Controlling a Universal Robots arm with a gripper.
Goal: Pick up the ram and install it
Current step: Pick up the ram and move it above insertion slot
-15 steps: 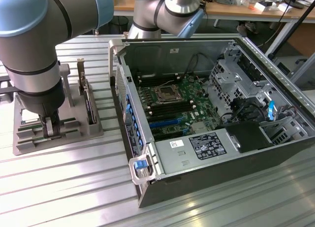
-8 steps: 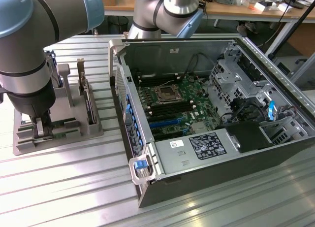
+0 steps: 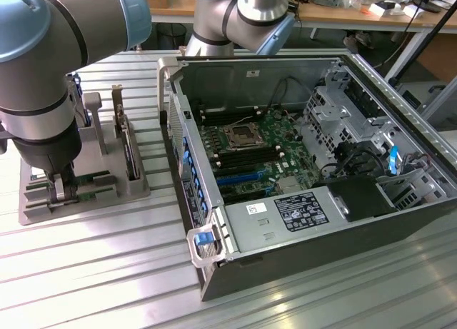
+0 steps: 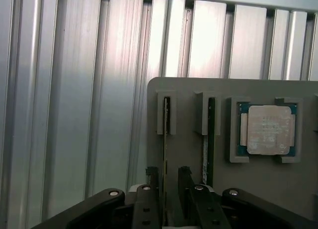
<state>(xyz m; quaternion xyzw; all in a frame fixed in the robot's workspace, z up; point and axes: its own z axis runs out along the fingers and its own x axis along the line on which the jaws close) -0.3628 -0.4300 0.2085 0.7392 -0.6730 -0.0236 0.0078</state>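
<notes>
Arm: bulky grey and pale-blue jointed robot arm [image 3: 43,72], at nine o'clock in the exterior view, pointing straight down into the holder.
End effector: black metal end effector [image 4: 168,182]; its fingers [image 4: 151,178] are spread, one beside each flat face of the stick, and by my judgement they pinch nothing yet.
Task's thing: thin green circuit-board ram stick [image 4: 165,134], standing on edge in a holder slot directly between the fingers. Its long axis runs out from the end effector toward the slot's end post, which I judge to be roughly three-to-nine in the exterior view.
Neighbour: second dark stick [image 4: 209,139] with a whitish label, parallel and just beside, in the next slot.
Processor: square processor chip [image 4: 269,129] with a matte silver lid and green rim, flat in its own recess.
Holder: matte grey moulded holder [image 4: 184,90], slotted and posted.
Worktop: ribbed brushed-aluminium worktop [image 3: 107,272].
Case: open dark steel computer case [image 3: 321,265], at three o'clock from the end effector and well apart. A green motherboard [image 3: 250,154] with long black slots lies flat inside.
</notes>
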